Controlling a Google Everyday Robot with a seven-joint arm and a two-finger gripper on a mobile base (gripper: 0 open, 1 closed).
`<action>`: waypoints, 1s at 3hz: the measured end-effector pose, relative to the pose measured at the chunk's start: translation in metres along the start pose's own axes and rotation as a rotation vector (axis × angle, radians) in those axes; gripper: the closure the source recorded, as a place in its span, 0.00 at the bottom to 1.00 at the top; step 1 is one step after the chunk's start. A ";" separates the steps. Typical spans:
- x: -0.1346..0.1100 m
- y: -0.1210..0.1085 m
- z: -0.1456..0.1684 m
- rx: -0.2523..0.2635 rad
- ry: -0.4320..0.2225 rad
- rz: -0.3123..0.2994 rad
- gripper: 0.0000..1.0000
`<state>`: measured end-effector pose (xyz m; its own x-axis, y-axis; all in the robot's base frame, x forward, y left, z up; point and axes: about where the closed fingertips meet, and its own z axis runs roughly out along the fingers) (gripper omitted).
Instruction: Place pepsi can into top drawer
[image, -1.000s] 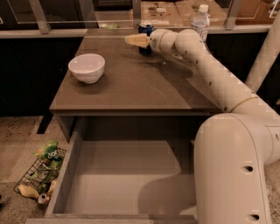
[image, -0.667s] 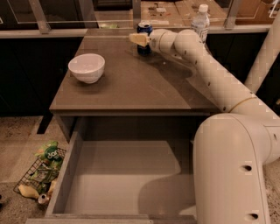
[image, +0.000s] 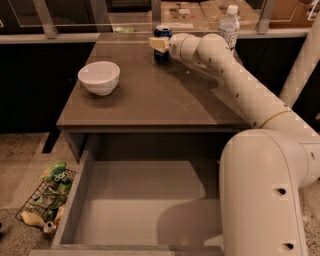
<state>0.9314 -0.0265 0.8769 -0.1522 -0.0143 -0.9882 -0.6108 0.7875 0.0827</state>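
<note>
One pepsi can (image: 162, 32) stands upright at the far edge of the table (image: 150, 107), a little right of centre. Its silver top and blue body show above and below a pale part of the gripper.

Gripper (image: 158, 44) is at the can, level with the middle of its body and reaching in from the right. The cream tip crosses the front of the can and hides its mid-section. Gripper and can overlap from this angle and look to be in contact. Whether the gripper is clamped on the can or merely against it: cannot tell.

Arm (image: 240, 85) runs from the large white base joint at lower right, up and leftward over the table's right side, to the can.

Top drawer (image: 74, 202) is pulled out below the table front, floor bare, well apart from the can and nearer the camera.

Other items:
- white bowl (image: 99, 77) on the table's left side, apart from the can
- clear water bottle (image: 229, 26) behind the arm at the far right edge
- wire basket (image: 42, 202) with packets on the floor, left of the drawer
</note>
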 end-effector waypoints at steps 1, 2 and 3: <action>0.001 0.002 0.002 -0.004 0.001 0.001 1.00; 0.002 0.003 0.003 -0.005 0.002 0.002 1.00; -0.003 0.007 0.002 -0.021 0.015 -0.012 1.00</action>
<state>0.9291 -0.0197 0.8806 -0.1562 -0.0326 -0.9872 -0.6284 0.7744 0.0738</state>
